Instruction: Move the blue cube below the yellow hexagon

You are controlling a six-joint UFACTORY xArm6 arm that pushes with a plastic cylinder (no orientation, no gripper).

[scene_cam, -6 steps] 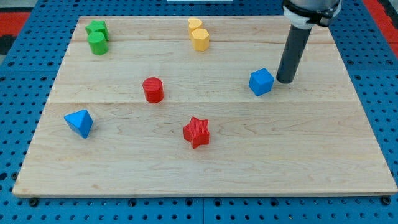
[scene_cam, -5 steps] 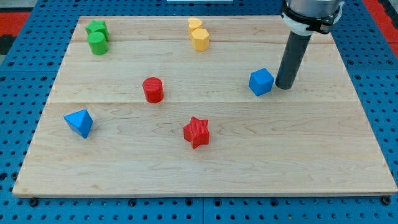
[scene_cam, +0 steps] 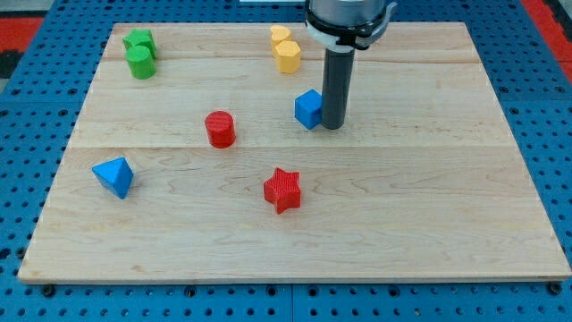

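The blue cube (scene_cam: 308, 108) sits on the wooden board (scene_cam: 429, 197), a little below and to the right of the yellow hexagon (scene_cam: 287, 57). My tip (scene_cam: 332, 125) rests on the board against the cube's right side. A yellow heart-shaped block (scene_cam: 281, 36) lies just above the hexagon, touching it.
A red cylinder (scene_cam: 220, 129) stands left of the cube. A red star (scene_cam: 283, 190) lies below it. A blue triangular block (scene_cam: 114, 176) is at the left. Two green blocks (scene_cam: 139, 52) sit together at the top left.
My tip has moved left across the board and pushed the blue cube left with it, from the right part of the board to just below and right of the yellow hexagon.
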